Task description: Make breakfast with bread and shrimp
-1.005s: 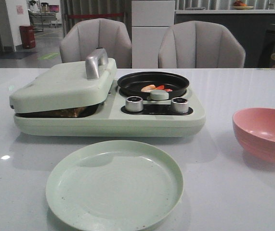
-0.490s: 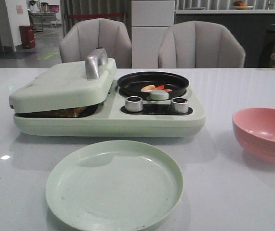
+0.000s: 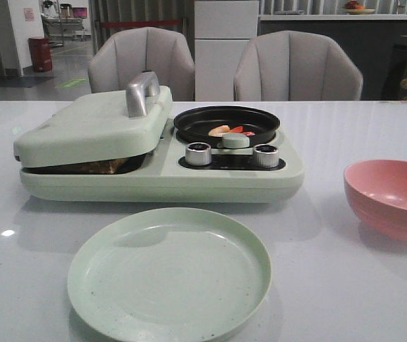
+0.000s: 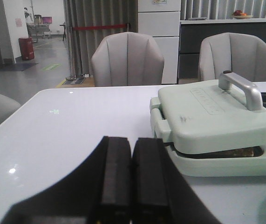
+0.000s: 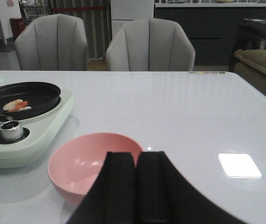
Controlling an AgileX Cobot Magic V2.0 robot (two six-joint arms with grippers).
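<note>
No displacement is seen since the earlier frames; every item is unchanged. The pale-green breakfast maker [image 3: 160, 167] is set on the white worktop [image 3: 331, 285], its lid [image 3: 93, 128] lowered over the bread [image 3: 100, 167], of which only a brown edge is visible. The shrimp [image 3: 219, 130] are held in the black pan [image 3: 227, 122]. A green plate [image 3: 169, 272] and a pink bowl [image 3: 392, 198] are placed nearer the robot. The left gripper [image 4: 123, 179] and right gripper [image 5: 129, 186] are clenched, fingers together, grasping nothing.
</note>
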